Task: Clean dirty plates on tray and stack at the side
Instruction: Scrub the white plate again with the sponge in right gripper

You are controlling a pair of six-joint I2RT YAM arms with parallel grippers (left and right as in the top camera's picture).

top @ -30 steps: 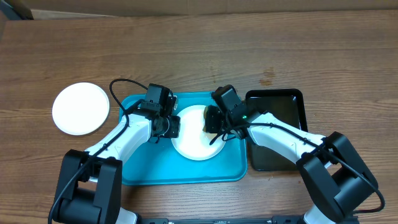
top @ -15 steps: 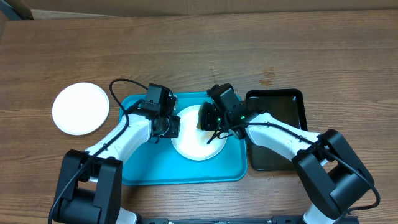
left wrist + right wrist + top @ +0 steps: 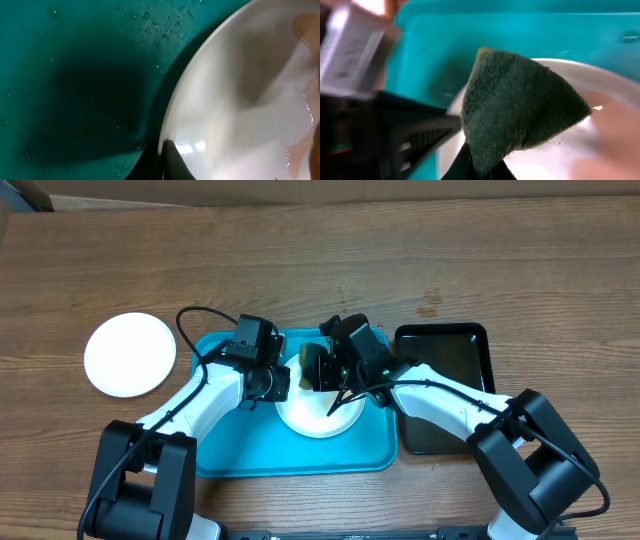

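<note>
The white plate (image 3: 318, 418) lies flat on the turquoise tray (image 3: 240, 445), a little right of the tray's centre in the overhead view, and both arms crowd over it. The left gripper (image 3: 274, 383) sits at the plate's left edge. In the left wrist view its jaws are pressed together at the rim, apparently nipping it. I take this as a steadying hold, so the plate cannot skid or spin on the wet tray while it is rubbed.

The right gripper (image 3: 322, 370) hangs over the upper left part of the plate, its jaws pinching a dark green scouring sponge (image 3: 520, 112) by one corner. That leaves the broad face hanging free to meet the plate. Whether the sponge actually touches the surface I cannot tell.

A second plate (image 3: 130, 355) rests on the bare wood at the left of the frame, well clear of the tray. That looks like the start of the stack. The black tray (image 3: 450, 370) stands just beside the turquoise one, on its right.
</note>
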